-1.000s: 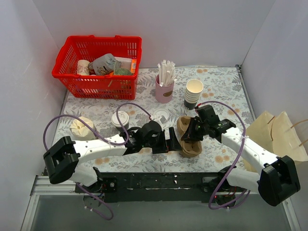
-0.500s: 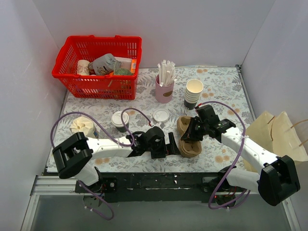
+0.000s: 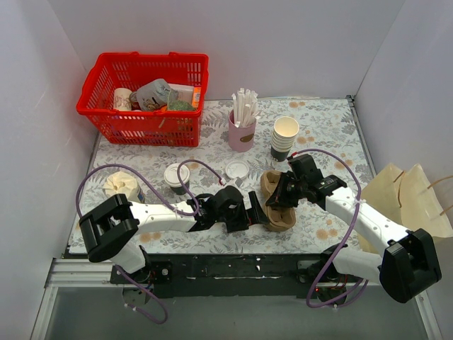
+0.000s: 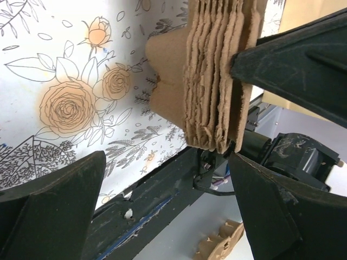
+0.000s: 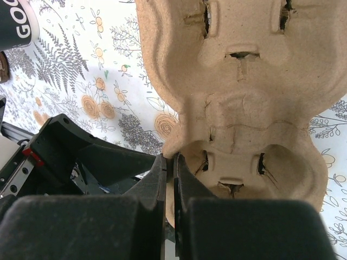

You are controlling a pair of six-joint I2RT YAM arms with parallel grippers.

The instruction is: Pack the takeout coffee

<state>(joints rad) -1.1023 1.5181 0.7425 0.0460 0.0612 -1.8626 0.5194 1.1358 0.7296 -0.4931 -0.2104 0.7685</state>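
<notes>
The takeout coffee (image 3: 175, 177), a dark brown cup with a white lid, stands left of centre; its side shows in the right wrist view (image 5: 13, 24). A stack of brown cardboard cup carriers (image 3: 277, 205) lies near the front. My right gripper (image 3: 283, 195) is shut on the rim of the top carrier (image 5: 244, 108), with the fingertips (image 5: 162, 168) pinching its left edge. My left gripper (image 3: 258, 212) is wide open and empty at the stack's left edge. In the left wrist view its gap (image 4: 168, 157) faces the carriers' layered edges (image 4: 217, 81).
A loose white lid (image 3: 237, 170) lies beside the stack. Cream cups (image 3: 285, 136) and a pink cup of sticks (image 3: 242, 124) stand behind. A red basket (image 3: 145, 92) is at the back left, crumpled paper (image 3: 120, 185) at the left, and a paper bag (image 3: 407, 198) at the right.
My left arm has lowered its open gripper beside the carrier stack. The right gripper has kept its hold.
</notes>
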